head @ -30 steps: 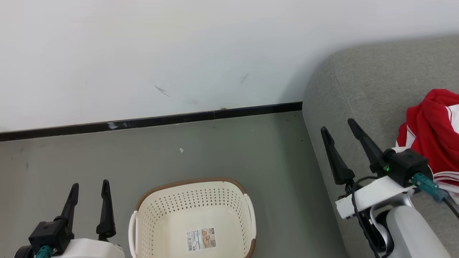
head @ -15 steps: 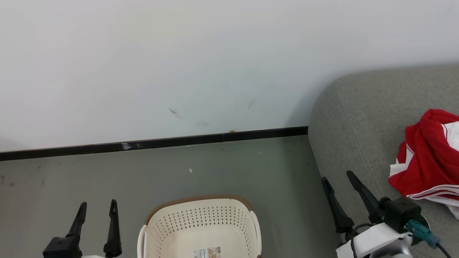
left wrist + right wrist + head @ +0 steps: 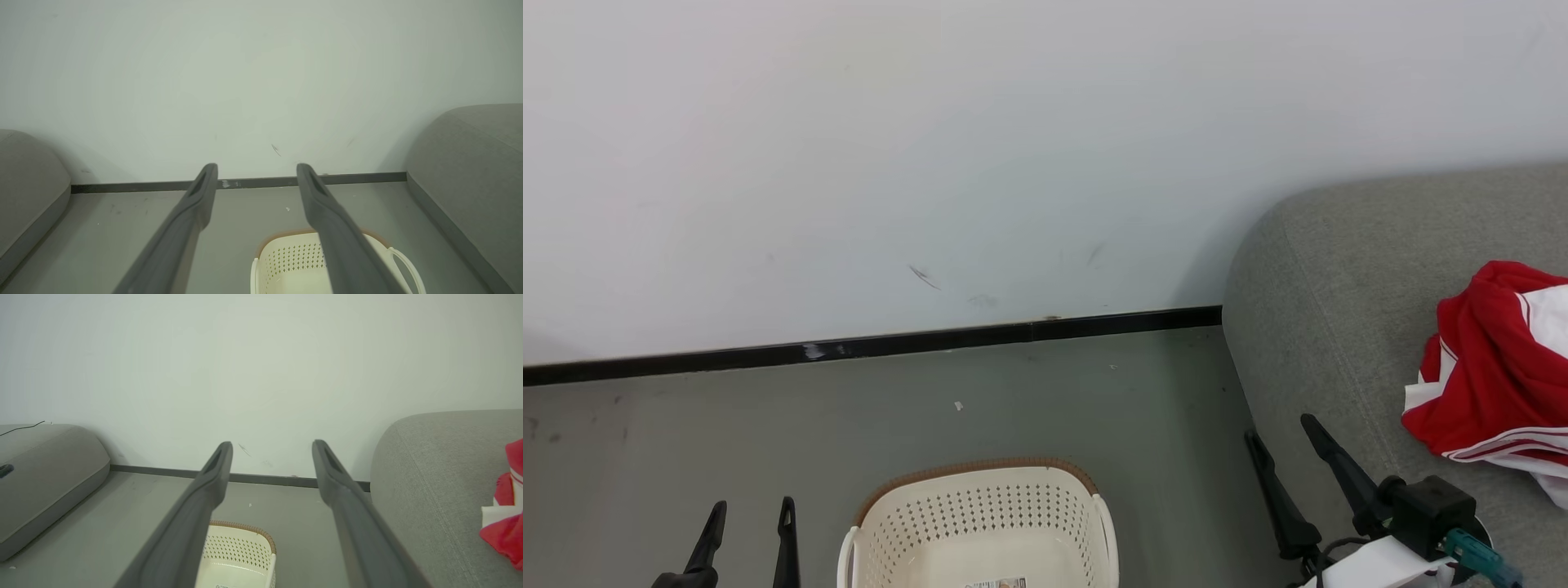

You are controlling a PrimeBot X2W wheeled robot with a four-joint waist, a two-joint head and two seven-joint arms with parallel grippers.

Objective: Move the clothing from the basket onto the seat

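Red soft clothing (image 3: 1494, 384) with white stripes lies crumpled on the grey fabric seat (image 3: 1323, 286), a rounded sofa. Beside it on the smooth floor (image 3: 686, 441) stands the oval cream basket (image 3: 980, 523), perforated plastic with a brown rim. Left gripper (image 3: 752, 505) and right gripper (image 3: 1279, 427) both have fingers apart, holding nothing. Since a second ago the head camera has lifted, so everything sits lower in view.

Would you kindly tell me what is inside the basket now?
The basket holds just a label sticker on its visible floor; the clothing lies on the sofa. The basket's near part is out of frame.
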